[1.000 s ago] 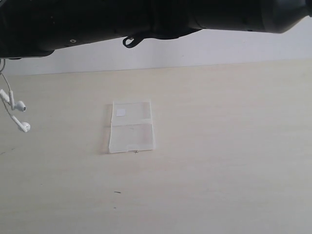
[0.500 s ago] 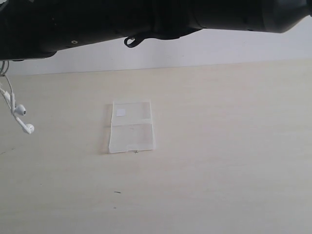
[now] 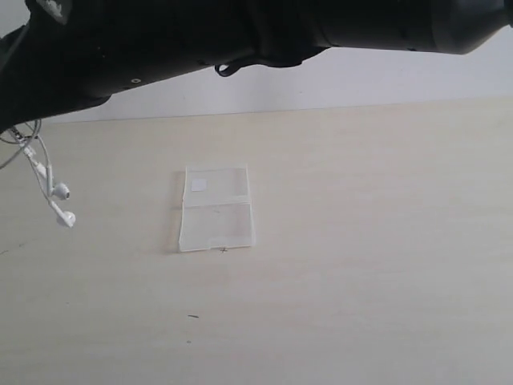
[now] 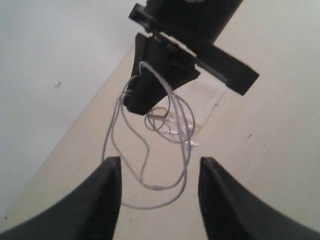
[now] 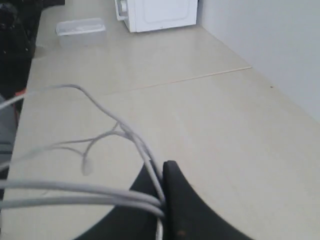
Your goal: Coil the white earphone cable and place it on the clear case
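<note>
The white earphone cable (image 4: 172, 125) hangs in loose loops from my right gripper (image 5: 162, 170), which is shut on several strands of it. In the left wrist view that gripper shows as a black wedge above the table, with the clear case (image 4: 202, 97) partly hidden behind the loops. My left gripper (image 4: 160, 167) is closing on the loops, with the cable between its fingers. In the exterior view two earbuds (image 3: 61, 204) dangle in the air at the left, well left of the clear case (image 3: 215, 210), which lies open and flat on the table.
A black arm (image 3: 264, 32) spans the top of the exterior view. In the right wrist view a white appliance (image 5: 159, 12) and a clear plastic box (image 5: 80, 31) stand at the table's far end. A small dark speck (image 3: 193, 316) lies in front of the case.
My left gripper has opened and is now closing on the cable. The arm at the upper left has shifted, and the dangling earbuds have swung right and slightly lower, toward the case.
</note>
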